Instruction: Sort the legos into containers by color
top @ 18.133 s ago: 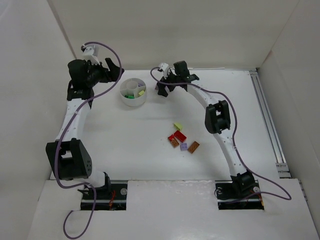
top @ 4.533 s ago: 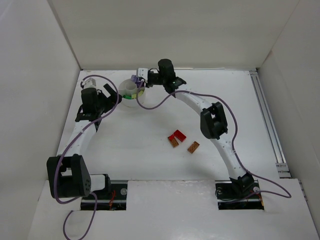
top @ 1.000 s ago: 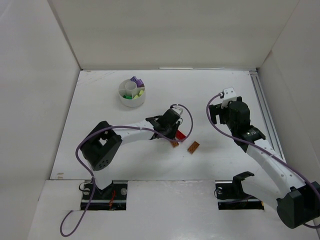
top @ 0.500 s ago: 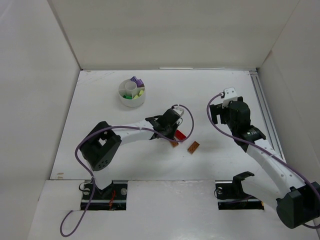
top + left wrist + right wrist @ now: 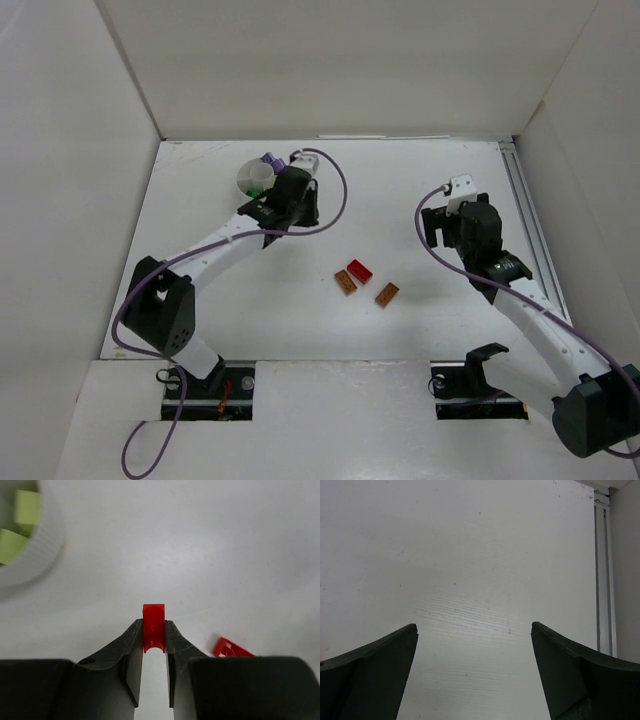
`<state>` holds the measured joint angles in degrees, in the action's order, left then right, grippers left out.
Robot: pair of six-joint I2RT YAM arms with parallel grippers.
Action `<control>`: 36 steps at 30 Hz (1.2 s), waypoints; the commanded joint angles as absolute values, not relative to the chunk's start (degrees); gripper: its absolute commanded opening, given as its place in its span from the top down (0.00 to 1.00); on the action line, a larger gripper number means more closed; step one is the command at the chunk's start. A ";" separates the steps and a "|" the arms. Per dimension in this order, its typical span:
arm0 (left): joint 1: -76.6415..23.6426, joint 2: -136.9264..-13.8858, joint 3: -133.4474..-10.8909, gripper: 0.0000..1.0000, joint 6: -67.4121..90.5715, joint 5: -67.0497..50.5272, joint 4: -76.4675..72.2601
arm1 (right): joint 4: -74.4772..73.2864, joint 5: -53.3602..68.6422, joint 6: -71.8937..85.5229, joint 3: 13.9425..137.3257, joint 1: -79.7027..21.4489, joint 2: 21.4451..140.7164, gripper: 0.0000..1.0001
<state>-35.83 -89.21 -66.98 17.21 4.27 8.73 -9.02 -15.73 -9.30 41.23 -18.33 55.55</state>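
Observation:
My left gripper (image 5: 153, 630) is shut on a small red lego (image 5: 153, 625), pinched upright between its black fingertips above the table. In the top view the left gripper (image 5: 292, 205) hovers just right of the round white container (image 5: 250, 180), whose rim (image 5: 35, 560) shows at the upper left of the left wrist view with pale yellow-green legos (image 5: 26, 507) inside. A lilac lego (image 5: 268, 160) lies in its far wedge. On the table lie another red lego (image 5: 359, 271) and two orange-brown legos (image 5: 346, 284) (image 5: 386, 294). My right gripper (image 5: 473, 625) stands open over bare table.
White walls enclose the table on three sides. A metal rail (image 5: 535, 250) runs along the right edge, also seen in the right wrist view as the rail (image 5: 602, 570). The right arm (image 5: 520, 310) stretches along the right side.
My left gripper has left the bricks in the middle and swung up and left to the dish, carrying a red lego. The right arm has moved off to the right.

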 commanded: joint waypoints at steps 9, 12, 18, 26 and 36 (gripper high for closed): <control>-16.18 -93.77 -80.50 1.00 15.83 0.09 2.99 | -6.59 -16.79 -11.60 44.91 -16.79 59.58 0.00; -13.45 -95.79 -83.39 1.00 15.30 0.62 4.12 | -6.59 -17.31 -11.60 45.96 -16.79 61.16 0.00; -7.57 -98.87 -84.11 1.00 15.29 0.62 4.13 | -6.59 -17.31 -11.60 47.11 -16.26 63.54 0.00; -3.43 -103.62 -85.33 1.00 15.47 -4.31 1.67 | -6.59 -16.27 -11.07 49.48 -16.26 66.62 0.00; -2.29 -110.91 -90.87 1.00 14.33 -7.21 -0.62 | -6.59 -15.64 -10.55 51.94 -16.26 70.49 0.00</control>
